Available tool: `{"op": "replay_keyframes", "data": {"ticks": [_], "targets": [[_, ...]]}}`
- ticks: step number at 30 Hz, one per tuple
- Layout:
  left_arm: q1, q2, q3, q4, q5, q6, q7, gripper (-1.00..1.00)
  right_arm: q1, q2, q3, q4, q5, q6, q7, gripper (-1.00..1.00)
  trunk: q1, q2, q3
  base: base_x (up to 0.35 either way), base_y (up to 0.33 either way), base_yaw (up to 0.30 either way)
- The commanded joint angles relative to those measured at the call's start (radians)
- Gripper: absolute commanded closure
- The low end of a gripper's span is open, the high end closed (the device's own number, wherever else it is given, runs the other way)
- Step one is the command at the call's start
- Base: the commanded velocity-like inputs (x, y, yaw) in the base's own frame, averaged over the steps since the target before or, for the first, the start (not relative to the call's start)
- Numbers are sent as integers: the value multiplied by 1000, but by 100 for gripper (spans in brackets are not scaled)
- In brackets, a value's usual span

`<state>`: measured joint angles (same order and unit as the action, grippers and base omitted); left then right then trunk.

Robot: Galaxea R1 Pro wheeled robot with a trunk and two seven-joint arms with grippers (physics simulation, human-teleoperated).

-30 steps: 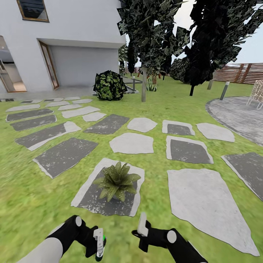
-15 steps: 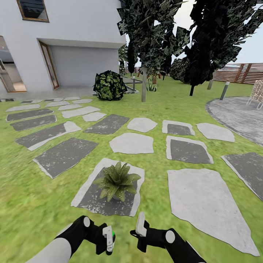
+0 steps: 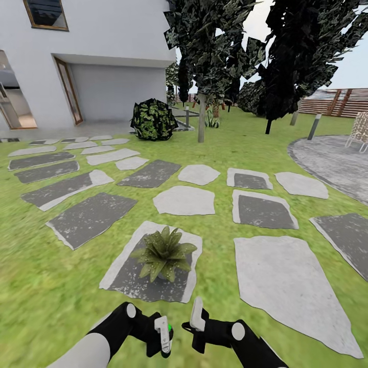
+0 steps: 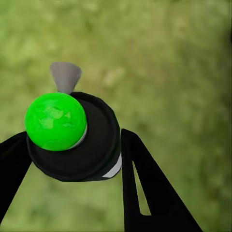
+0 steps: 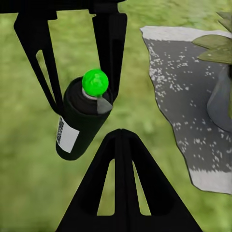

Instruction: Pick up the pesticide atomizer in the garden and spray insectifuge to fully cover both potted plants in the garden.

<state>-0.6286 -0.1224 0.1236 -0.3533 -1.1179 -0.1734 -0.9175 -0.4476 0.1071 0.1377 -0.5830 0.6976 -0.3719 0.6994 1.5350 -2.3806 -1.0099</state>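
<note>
- Left wrist view: the left gripper is clenched on the pesticide atomizer, whose green tip is kept upward, probably so it can be pressed.
- The right gripper, its fingers seemingly together and holding nothing, is held just right of the atomizer.
- One potted plant is seen just beyond both grippers on a stepping stone, within likely spraying reach.

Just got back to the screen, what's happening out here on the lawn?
The left claw holds the atomizer, a small black can with a green top here, low over the grass. The right claw, shut and empty, sits close beside it. One potted plant stands just ahead on a stepping stone. No spray is visible.
</note>
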Motion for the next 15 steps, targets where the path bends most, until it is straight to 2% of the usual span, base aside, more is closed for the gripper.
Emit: {"op": "replay_keyframes", "data": {"ticks": [1, 7, 15], "targets": [[0, -2, 9, -1, -10, -8, -3, 100, 0, 0, -1, -1, 10, -5, -1, 100, 0, 0, -1, 0, 0, 0], [1, -7, 10, 0, -10, -9, -3, 100, 0, 0, -1, -1, 10, -6, -1, 100, 0, 0, -1, 0, 0, 0], [1, -29, 10, 1, -10, -6, -1, 100, 0, 0, -1, -1, 10, -5, -1, 100, 0, 0, -1, 0, 0, 0]]}}
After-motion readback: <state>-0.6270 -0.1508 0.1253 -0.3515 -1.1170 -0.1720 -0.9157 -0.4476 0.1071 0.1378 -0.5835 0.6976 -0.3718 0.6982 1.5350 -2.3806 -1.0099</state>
